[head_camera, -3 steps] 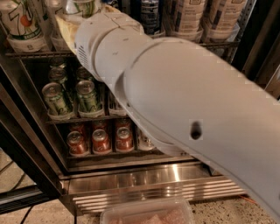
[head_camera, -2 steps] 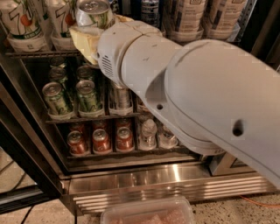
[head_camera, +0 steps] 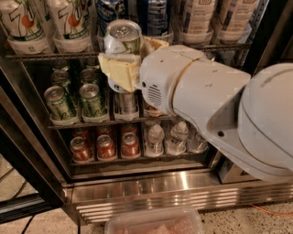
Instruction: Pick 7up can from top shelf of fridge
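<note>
My gripper [head_camera: 132,54] is shut on a 7up can [head_camera: 122,37], whose silver top tilts toward the camera. I hold it in front of the top shelf [head_camera: 41,56] of the fridge [head_camera: 151,189], just outside the front rail. One yellowish finger [head_camera: 116,68] lies across the near side of the can and the other [head_camera: 153,44] is on its right. Two more 7up cans [head_camera: 18,18] [head_camera: 71,18] stand in whitish cups at the shelf's left. My white arm [head_camera: 206,96] fills the right side and hides part of the middle shelves.
Tall blue cans [head_camera: 153,13] and pale tall cans [head_camera: 197,18] stand on the top shelf. Below are short green cans [head_camera: 57,100], red cans [head_camera: 105,146] and small water bottles [head_camera: 155,137]. A clear plastic tub [head_camera: 155,221] lies on the floor in front.
My arm has drawn back to the right and out from the shelf. The can has come out with the gripper and now shows fully, tilted, in front of the rail.
</note>
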`<state>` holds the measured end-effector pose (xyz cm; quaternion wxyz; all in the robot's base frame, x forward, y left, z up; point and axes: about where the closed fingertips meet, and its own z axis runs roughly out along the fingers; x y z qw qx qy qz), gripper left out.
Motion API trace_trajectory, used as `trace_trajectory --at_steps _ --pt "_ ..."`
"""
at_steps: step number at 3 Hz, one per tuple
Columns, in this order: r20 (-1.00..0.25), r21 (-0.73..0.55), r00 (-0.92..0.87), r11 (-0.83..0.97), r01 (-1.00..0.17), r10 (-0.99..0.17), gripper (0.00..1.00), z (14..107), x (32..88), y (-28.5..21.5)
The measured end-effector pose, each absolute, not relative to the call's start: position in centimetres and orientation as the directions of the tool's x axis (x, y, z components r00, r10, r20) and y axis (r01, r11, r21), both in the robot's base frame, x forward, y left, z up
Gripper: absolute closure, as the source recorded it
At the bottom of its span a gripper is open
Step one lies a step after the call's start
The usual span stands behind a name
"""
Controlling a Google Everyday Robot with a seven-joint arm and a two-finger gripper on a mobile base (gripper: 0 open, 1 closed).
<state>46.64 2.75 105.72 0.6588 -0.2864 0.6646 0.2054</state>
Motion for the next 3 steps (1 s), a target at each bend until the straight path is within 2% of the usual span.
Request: trace_trajectory --at_steps 1,3 --pt "-0.993 -0.106 0.033 0.752 -0.651 -0.111 1.00 105.8 46.6 2.8" --pt "-0.988 -0.066 -0.044 0.669 -0.740 -0.147 1.00 104.1 45.5 4.7"
